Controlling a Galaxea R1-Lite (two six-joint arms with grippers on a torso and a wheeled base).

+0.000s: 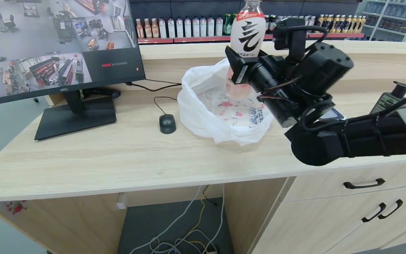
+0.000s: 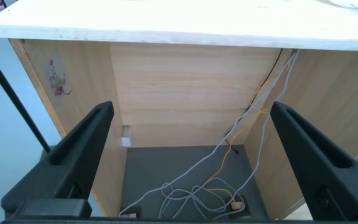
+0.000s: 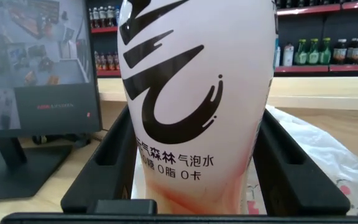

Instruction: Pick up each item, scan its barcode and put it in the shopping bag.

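Upper centre of the head view: my right gripper (image 1: 241,68) is clenched around a white bottle (image 1: 248,33), held upright at the open mouth of the white shopping bag (image 1: 203,113) on the wooden counter (image 1: 118,151). My left gripper (image 2: 191,112) is spread wide, grasping nothing, facing loose cables (image 2: 197,186) under the counter.

Bag mouth: shopping bag (image 1: 206,118) gapes upward; bottle (image 1: 248,35) hangs over it.
Left side: mouse (image 1: 167,123) near, monitor (image 1: 48,46) beyond.
Right side: pump bottle (image 1: 389,97) well apart.
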